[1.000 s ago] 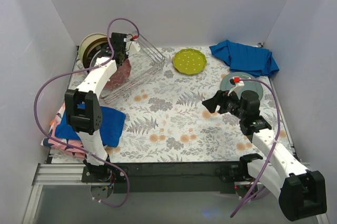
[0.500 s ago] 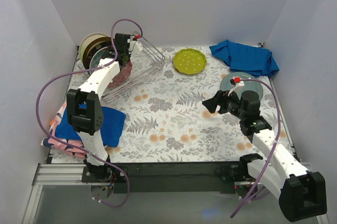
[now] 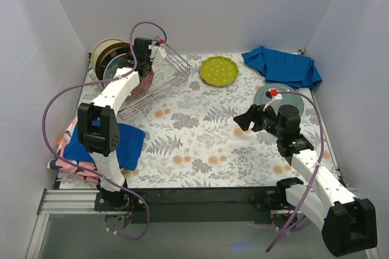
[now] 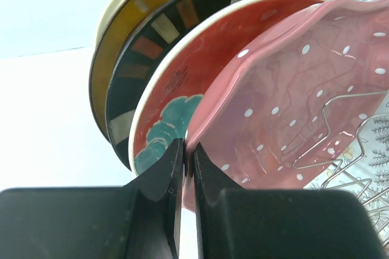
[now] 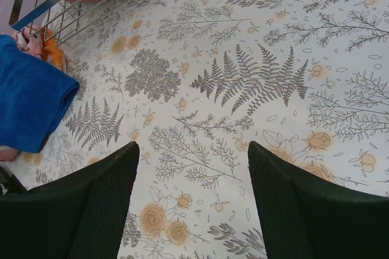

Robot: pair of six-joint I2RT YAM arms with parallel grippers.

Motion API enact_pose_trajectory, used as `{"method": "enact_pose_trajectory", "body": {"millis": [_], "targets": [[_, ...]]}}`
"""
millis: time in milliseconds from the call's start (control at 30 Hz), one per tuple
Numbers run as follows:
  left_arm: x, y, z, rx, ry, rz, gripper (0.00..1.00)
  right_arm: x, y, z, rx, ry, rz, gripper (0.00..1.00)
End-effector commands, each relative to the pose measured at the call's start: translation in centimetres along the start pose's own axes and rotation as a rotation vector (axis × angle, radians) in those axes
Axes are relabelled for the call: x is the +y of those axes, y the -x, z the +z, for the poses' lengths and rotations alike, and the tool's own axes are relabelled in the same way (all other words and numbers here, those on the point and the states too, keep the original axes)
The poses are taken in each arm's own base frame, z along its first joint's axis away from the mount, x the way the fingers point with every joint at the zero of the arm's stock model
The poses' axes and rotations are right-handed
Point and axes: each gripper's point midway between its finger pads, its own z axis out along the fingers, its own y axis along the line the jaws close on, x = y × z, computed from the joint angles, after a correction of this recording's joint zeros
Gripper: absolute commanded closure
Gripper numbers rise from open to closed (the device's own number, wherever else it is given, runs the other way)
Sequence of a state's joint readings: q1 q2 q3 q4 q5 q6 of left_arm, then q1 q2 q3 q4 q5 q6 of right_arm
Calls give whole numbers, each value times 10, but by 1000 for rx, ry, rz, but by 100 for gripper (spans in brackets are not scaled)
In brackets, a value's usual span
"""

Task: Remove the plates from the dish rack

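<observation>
far left, a folded blue cloth (image 3: 124, 143) lies thick and soft over a pink patterned fabric; behind it the dish rack (image 3: 169, 75) — thin silver wire, open grid — sits at the table's back left with plates standing on edge in it; my left hand (image 3: 146, 58) is up over them, its two black fingers (image 4: 155, 177) pinched almost flat together on the wavy rim of the pink plate (image 4: 304, 89), which is glossy, scalloped and flecked with white dots; a bent rack wire crosses its lower face; packed close behind it stand a red plate (image 4: 200, 58) with a teal flower and cream edge, then a dark plate (image 4: 130, 89) ringed with coloured blocks, then a mustard plate (image 4: 112, 46) with a dark rim, then a cream plate; right of the rack, apart from it, the lime-green plate (image 3: 219, 70) lies flat, round and dotted, on the fern-and-rose printed tablecloth (image 5: 243, 76); my right hand (image 3: 243, 118) hovers over that print, jaws spread wide, nothing between them; a smooth grey-teal plate (image 3: 289, 92) lies flat partly under my right arm; a crumpled blue cloth (image 3: 282, 67) fills the back right corner
</observation>
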State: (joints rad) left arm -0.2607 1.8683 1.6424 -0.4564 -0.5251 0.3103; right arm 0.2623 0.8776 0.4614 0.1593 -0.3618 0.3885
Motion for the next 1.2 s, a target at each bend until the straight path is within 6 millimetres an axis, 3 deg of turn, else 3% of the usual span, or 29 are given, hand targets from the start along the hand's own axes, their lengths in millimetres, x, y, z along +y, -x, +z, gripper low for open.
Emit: {"method": "enact_pose_trajectory", "body": {"millis": [0, 267, 633, 1167], "targets": [[58, 25, -41, -123, 172, -108, 100, 5, 12, 0, -33, 13, -30, 23], [53, 33, -45, -126, 181, -105, 100, 6, 14, -1, -39, 16, -33, 23], [75, 40, -55, -141, 255, -159, 100, 7, 14, -2, -44, 18, -37, 23], [80, 53, -57, -188, 260, -206, 100, 6, 15, -2, -46, 13, -39, 23]]}}
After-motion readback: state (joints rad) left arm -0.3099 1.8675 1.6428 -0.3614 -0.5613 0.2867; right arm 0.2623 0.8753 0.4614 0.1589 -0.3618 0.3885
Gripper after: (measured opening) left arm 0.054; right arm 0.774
